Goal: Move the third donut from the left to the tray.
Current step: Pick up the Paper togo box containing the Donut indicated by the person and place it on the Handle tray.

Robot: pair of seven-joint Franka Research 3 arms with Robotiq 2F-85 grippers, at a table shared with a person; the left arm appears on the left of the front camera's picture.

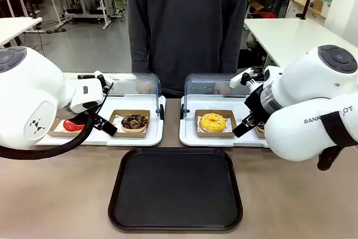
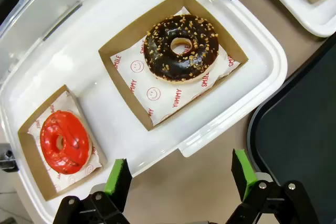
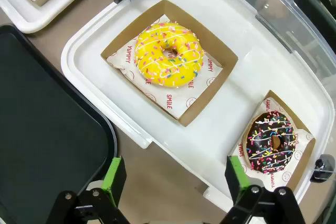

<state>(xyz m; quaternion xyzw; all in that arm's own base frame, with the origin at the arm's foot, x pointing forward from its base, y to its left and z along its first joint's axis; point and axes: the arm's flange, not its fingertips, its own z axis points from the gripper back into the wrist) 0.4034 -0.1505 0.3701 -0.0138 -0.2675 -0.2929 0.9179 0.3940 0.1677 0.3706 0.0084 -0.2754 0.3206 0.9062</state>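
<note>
The yellow-iced sprinkled donut sits in its brown cardboard holder on the right-hand white tray, next to a chocolate donut with coloured sprinkles. The black tray lies on the bench just in front of both white trays, well apart from the yellow donut. The right hand hovers released, green pads spread wide, over the near rim of that white tray, while the left hand hangs equally released above the other white tray, which carries a nut-topped chocolate donut and a red-iced donut.
</note>
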